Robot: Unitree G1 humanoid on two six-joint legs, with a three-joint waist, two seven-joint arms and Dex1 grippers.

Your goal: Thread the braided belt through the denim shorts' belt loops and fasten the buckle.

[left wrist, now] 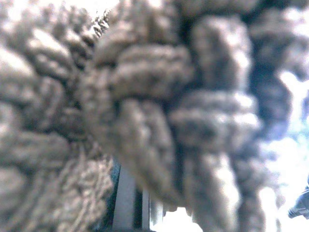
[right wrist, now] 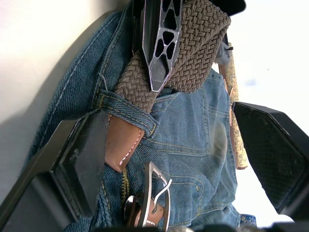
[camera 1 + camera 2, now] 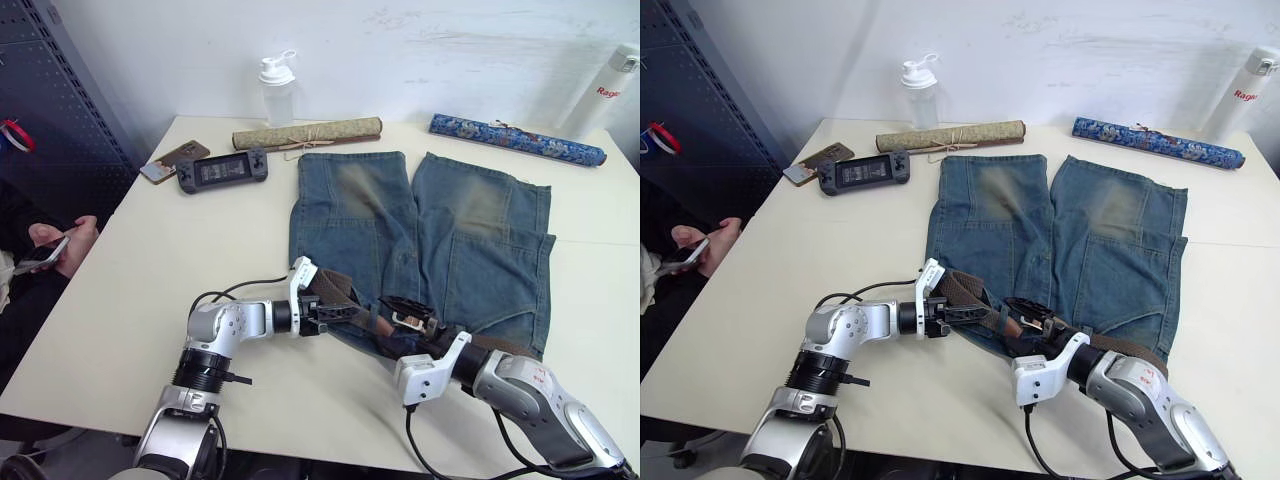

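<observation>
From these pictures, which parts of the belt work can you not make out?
- Left wrist view: the braided belt sits blurred against the lens, hiding what lies behind it.
- Head views: the right pincer covers the waistband there, so the buckle is hard to read.
- Right wrist view: the buckle is cut off by the edge; the tan leather tip is partly behind a finger.
- How many belt loops are threaded along the denim shorts: cannot tell.

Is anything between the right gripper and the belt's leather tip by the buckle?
Nothing visible blocks it. In the right wrist view the right gripper is open, its fingers either side of the tan leather tip, which pokes out from under a belt loop. The buckle lies just beside it on the denim shorts.
</observation>
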